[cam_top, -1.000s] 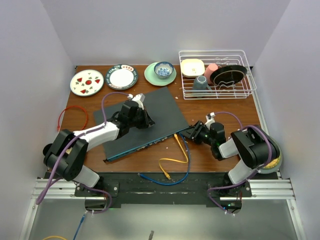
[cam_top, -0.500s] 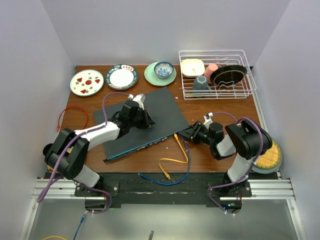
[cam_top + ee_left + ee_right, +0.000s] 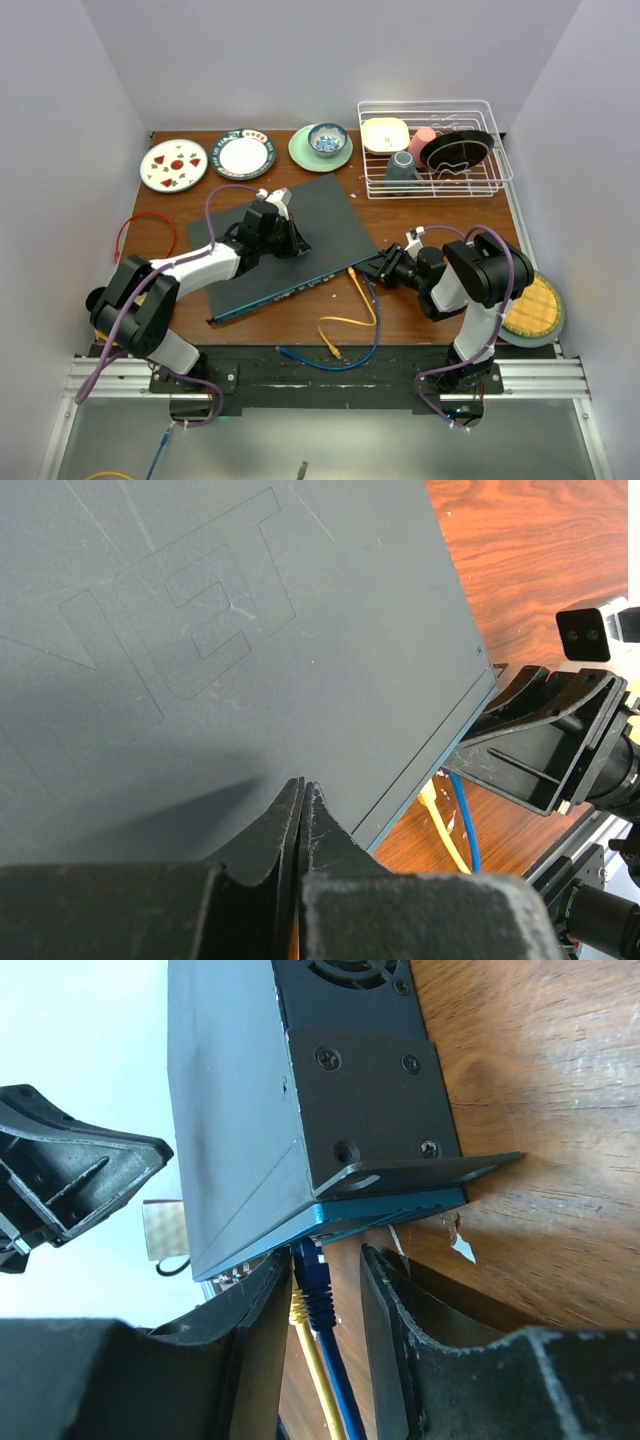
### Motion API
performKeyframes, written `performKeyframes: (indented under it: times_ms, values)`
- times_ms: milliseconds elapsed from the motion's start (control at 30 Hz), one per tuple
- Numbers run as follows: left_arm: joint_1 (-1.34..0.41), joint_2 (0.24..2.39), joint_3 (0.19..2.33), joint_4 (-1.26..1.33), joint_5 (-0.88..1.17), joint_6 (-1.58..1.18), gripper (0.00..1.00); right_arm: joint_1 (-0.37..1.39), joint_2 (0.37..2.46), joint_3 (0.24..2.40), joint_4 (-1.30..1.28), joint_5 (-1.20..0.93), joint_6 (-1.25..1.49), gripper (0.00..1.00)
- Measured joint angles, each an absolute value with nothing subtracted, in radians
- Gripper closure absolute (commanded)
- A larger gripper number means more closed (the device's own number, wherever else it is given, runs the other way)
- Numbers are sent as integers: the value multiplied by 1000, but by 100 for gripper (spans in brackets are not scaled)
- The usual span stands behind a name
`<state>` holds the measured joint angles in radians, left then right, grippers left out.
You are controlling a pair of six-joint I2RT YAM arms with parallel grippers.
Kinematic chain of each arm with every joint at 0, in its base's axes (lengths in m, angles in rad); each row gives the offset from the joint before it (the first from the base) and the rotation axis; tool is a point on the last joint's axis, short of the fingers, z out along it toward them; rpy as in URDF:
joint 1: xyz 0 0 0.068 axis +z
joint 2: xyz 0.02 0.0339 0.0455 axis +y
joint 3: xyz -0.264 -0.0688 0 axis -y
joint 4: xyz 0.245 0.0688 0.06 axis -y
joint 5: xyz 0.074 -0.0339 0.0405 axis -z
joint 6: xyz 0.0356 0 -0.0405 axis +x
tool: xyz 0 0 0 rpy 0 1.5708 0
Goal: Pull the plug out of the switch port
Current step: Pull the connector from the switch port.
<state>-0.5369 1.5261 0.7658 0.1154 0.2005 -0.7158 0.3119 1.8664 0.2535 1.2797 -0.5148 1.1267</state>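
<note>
The switch (image 3: 290, 235) is a flat black box lying slanted mid-table, its bluish port side facing front right. A blue plug (image 3: 312, 1275) and a yellow plug (image 3: 298, 1310) sit in ports at its right end; their cables (image 3: 365, 300) trail toward the front edge. My right gripper (image 3: 322, 1260) is open, one finger on each side of the blue plug, not touching it; in the top view it sits at the switch's corner (image 3: 374, 267). My left gripper (image 3: 303, 788) is shut and empty, its tips just above the switch's top (image 3: 200, 630).
Three plates (image 3: 173, 163) and a blue bowl (image 3: 327, 138) stand along the back left. A white wire rack (image 3: 432, 148) with cups and bowls stands back right. A red cable (image 3: 125, 235) lies at left, a wicker mat (image 3: 535, 305) at right.
My right arm's elbow has swung left and its gripper has edged closer to the switch's corner, uncovering the wicker mat. My left arm and the switch have not moved.
</note>
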Motion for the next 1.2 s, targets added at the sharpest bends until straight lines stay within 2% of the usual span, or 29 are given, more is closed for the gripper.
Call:
performKeyframes:
  times_ms: [33,467,567,600,733,1200]
  values:
    - [-537,1526,766,116,202,-716,100,312,1867,253,1280,-515,1129,68]
    - [-540,1526,766,119,205,-717,99,307,1867,253,1299,-527,1143,90]
    - [-560,1525,768,109,187,-701,81,307,1867,253,1298,-528,1141,97]
    - [-574,1525,773,96,175,-691,70,307,1867,253,1298,-528,1140,100]
    - [-628,1520,803,64,136,-650,58,307,1867,253,1298,-529,1134,100]
    - [-683,1573,855,30,131,-616,64,307,1825,253,1238,-522,1076,100]
